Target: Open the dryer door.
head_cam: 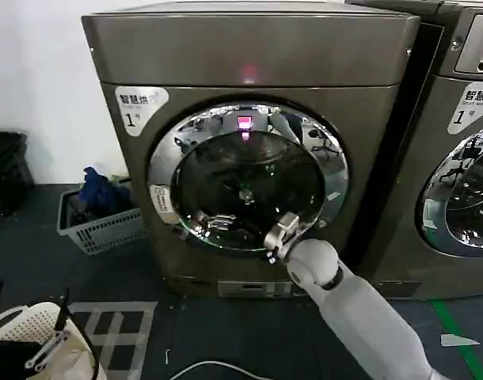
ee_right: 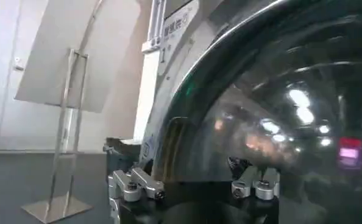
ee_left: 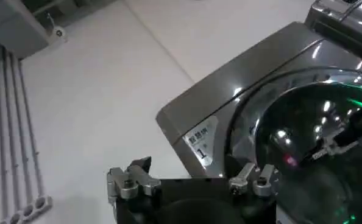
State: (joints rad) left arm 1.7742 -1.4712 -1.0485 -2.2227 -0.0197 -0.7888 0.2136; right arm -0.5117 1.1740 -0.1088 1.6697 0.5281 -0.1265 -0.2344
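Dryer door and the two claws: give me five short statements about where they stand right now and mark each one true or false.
1. The dryer door is shut flat against its machine. True.
2. The right claw is at the lower right of the door's chrome ring. True.
3. The left claw grips the door's rim. False: in the left wrist view it is open and apart from the door, holding nothing.
4. A laundry basket stands on the floor at the machine's left. True.
5. The label at the machine's upper left shows the number 3. False: it shows a 1.
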